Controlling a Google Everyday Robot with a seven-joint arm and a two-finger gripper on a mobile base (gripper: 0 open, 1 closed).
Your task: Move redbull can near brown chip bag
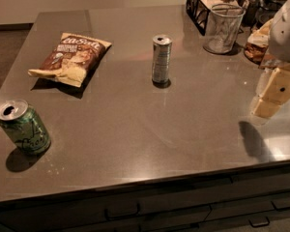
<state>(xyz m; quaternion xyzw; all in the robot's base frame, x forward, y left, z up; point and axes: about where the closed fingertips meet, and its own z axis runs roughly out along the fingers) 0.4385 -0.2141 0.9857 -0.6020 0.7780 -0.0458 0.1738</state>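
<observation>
From my remote seat, the far left of the counter [135, 134] held a green soda can [24, 127] near the front edge, its tab open, well apart from everything else. Behind it and a little to the right, the brown chip bag [70, 57] lay flat with its white lettering facing up. Right of the bag, across a bare stretch of counter, the redbull can [161, 60] stood upright near the middle, untouched and nowhere close enough to the bag to count as near. Further right, toward the back corner, sat a wire mesh cup [224, 28] with a dark rack [199, 9] behind it and some snack packets [255, 45] beside it. At the far right edge hung the hand [268, 103], above the counter with its shadow just below, well apart from the redbull can and carrying nothing that I could see. I could not tell whether it was released or clenched. I judged the task to be at its very start, in the reach toward the can. The next move called for swinging the hand left and back to the can, meeting it low enough on its slim body not to tip it, then carrying it left to a spot just beside the bag.
</observation>
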